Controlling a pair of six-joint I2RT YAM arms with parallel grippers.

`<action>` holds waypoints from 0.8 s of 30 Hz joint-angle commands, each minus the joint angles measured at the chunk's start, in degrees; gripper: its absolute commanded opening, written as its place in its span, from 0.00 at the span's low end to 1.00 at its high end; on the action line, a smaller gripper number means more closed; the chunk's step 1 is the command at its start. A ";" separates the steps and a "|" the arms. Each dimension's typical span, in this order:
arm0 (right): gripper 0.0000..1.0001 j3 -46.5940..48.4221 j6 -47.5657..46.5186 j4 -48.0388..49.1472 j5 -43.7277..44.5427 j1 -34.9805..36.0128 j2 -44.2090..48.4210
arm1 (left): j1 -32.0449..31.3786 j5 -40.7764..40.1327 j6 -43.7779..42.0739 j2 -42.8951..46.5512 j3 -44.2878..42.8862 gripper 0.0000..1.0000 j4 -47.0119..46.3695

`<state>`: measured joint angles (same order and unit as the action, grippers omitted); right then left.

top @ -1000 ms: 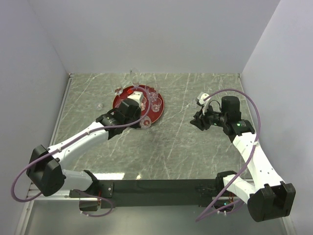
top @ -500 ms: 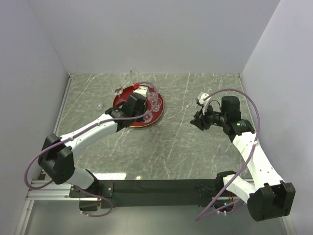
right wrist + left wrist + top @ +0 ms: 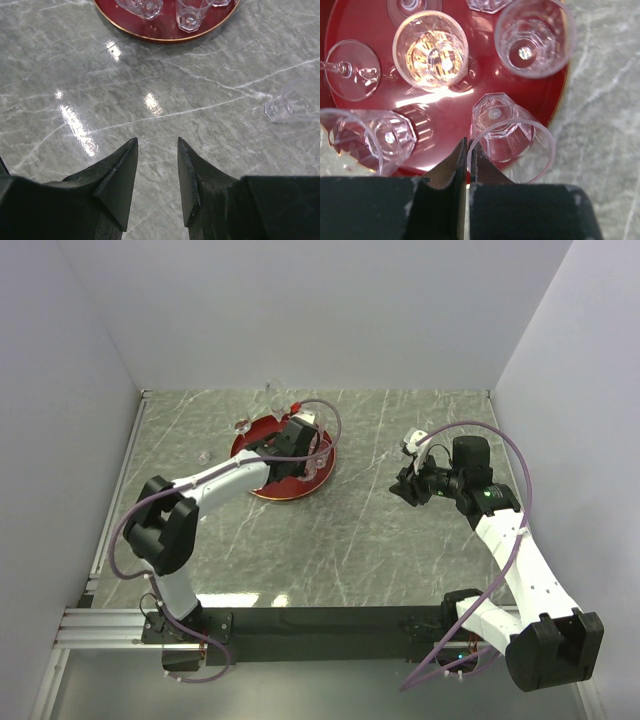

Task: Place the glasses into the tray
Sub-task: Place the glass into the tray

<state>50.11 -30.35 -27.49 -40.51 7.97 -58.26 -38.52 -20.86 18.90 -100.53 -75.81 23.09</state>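
Left gripper [image 3: 467, 149]: jaws pressed together, holding a tumbler by its rim, low over the tray [image 3: 445, 117] at its rim. We see several glasses [image 3: 430, 50] on the tray. Right gripper [image 3: 157, 150]: narrowly parted, empty, well apart from the tray, above the table [image 3: 150, 75]. A stray glass [image 3: 292, 102] rests on the table, off the tray.

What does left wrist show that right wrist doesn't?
Left wrist only: the left gripper, shut on a tumbler's rim, right above the tray; a stemmed glass; the gold emblem glowing through a tumbler. Right wrist only: the right gripper, open above the table, and one glass on the table, off the tray. Both: the red tray with short glasses standing on it.
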 commanded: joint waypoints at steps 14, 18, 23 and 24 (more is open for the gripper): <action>0.45 -0.45 -0.76 0.94 -0.01 -0.85 -0.01 | 3.01 5.83 -0.70 -7.31 -6.81 0.09 -2.35; 0.45 -0.45 -0.76 0.94 -0.01 -0.85 -0.10 | 3.10 6.36 -0.35 -8.01 -6.98 0.13 -2.53; 0.45 -0.54 -0.76 0.94 -0.01 -0.94 -0.01 | 3.10 6.80 -0.18 -8.63 -7.24 0.25 -2.53; 0.45 -0.54 -0.76 0.94 -0.01 -0.85 -0.01 | 3.10 6.80 -0.17 -8.63 -7.25 0.26 -2.44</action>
<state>50.11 -30.76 -27.51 -40.18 7.60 -58.33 -35.62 -15.18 18.74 -108.73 -80.66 22.04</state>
